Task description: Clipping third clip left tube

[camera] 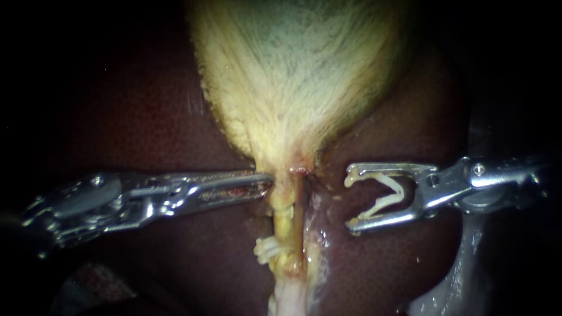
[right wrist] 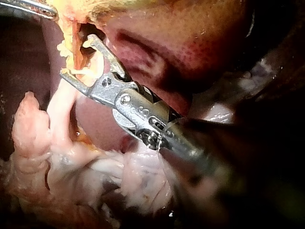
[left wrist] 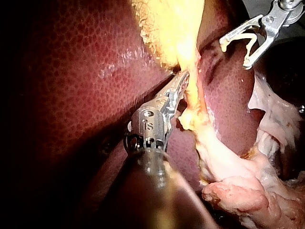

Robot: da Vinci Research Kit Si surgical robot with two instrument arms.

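The pale yellow gallbladder (camera: 298, 70) narrows to a neck (camera: 291, 171). My left instrument (camera: 268, 180) comes in from the left, and its jaws lie together on that neck, also in the left wrist view (left wrist: 185, 76). Below the neck the yellow left tube (camera: 283, 217) runs down. It carries a white clip (camera: 268, 248) and a pale band higher up (camera: 281, 205). My right instrument (camera: 351, 199) stands apart to the right of the tubes. Its jaws are spread wide around an open white clip (camera: 383, 193) and touch both its legs.
Dark red liver (camera: 146, 117) surrounds the gallbladder on both sides. A thinner tan tube (camera: 298, 208) lies just right of the left tube. Pale loose tissue (camera: 293, 295) hangs below the tubes, with a wet glistening strip (camera: 315, 234) beside them.
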